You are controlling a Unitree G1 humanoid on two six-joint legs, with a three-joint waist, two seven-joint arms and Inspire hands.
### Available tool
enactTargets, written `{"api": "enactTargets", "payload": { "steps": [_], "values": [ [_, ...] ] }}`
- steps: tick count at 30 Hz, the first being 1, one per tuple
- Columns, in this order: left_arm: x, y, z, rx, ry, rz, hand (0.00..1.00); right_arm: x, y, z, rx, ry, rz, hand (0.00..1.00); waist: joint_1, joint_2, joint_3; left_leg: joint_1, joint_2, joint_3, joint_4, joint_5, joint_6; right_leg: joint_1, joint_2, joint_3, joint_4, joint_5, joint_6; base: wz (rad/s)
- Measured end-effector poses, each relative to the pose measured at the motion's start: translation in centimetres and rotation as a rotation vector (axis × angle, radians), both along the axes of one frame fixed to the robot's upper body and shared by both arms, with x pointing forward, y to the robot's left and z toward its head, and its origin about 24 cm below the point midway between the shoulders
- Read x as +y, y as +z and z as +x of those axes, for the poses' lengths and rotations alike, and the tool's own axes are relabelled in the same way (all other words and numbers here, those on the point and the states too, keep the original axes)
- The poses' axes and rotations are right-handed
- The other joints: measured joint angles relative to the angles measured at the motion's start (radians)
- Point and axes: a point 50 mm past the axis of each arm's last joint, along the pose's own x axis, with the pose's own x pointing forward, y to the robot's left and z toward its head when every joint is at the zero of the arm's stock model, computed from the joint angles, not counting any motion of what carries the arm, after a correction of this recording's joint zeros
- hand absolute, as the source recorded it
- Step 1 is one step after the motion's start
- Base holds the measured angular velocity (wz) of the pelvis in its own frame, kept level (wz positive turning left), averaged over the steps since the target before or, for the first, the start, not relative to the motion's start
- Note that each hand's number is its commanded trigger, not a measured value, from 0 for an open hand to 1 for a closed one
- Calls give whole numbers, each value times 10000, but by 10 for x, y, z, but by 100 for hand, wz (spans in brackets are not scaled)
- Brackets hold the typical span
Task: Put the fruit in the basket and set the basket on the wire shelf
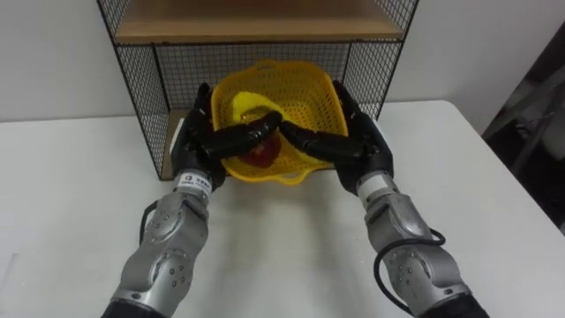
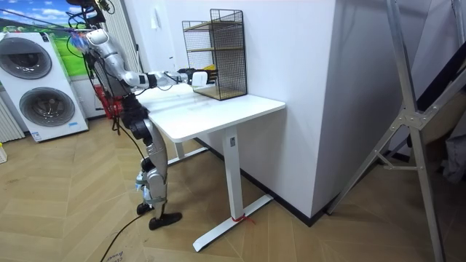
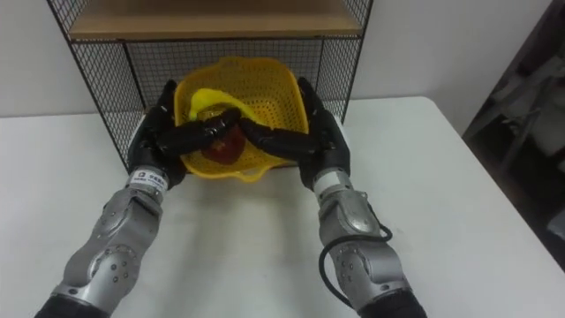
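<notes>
A yellow mesh basket point(image 1: 296, 93) sits tilted at the mouth of the black wire shelf's point(image 1: 132, 84) lower level, its far half inside and its near rim sticking out. Inside lie a red apple point(image 1: 260, 153) and a yellow banana point(image 1: 245, 103). My left hand point(image 1: 196, 141) clasps the basket's left wall, thumb hooked over the near rim. My right hand point(image 1: 362, 140) grips the right wall the same way, and the two thumbs nearly meet above the apple. In the room view I stand at the table's long side with both arms stretched to the shelf point(image 2: 218, 51).
The shelf stands at the back of a white table point(image 1: 282, 256), against the wall, with a wooden board point(image 1: 256, 22) as its upper level. The table's right edge lies close to a dark frame point(image 1: 538, 97). Washing machines point(image 2: 36, 87) stand behind me.
</notes>
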Motion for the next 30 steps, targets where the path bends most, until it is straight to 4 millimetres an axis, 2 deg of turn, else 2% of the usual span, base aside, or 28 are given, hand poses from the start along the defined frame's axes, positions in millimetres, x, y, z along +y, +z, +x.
{"api": "enactTargets", "payload": {
  "steps": [2, 10, 14, 19, 25, 30],
  "values": [
    [0, -6, -1, 551, 136, 34, 0, 0, -10, 0, 631, -40, 155, 0, 6, 21, 2, 125, 1, -3, 0, 0, 0, 197, -7, -13, -4, 0, 0, 2],
    [1, -19, -2, 1673, 274, 115, 0, 1, -20, 0, 1411, 102, 191, 0, -69, 89, -14, 267, -2, -92, 81, 0, 0, 393, -49, -207, 66, 1, -1, 3],
    [-2, -24, -4, 2181, 36, 336, 0, -4, -31, 2, 2354, -181, 347, 0, -52, 210, -86, 300, -15, -206, 83, 0, 0, 455, -58, -257, 55, 5, -8, 7],
    [-3, -32, -7, 2752, 71, 751, 0, -4, -41, 0, 3053, -393, 218, 0, -52, 300, -114, 625, -31, -364, 59, 9, -15, 828, -84, -443, 27, -36, -15, 11],
    [-4, -35, -9, 3202, 361, 947, 0, -9, -45, -1, 3583, -652, 591, 0, -50, 345, -133, 717, -61, -357, 79, 9, -15, 892, -123, -477, 118, -51, -15, 1],
    [-6, -33, -9, 3420, 583, 1236, 0, -9, -40, 9, 3641, -659, 421, 0, -107, 352, -137, 577, -72, -401, 190, 5, -13, 740, -162, -548, 357, -80, -25, 2]
  ]
}}
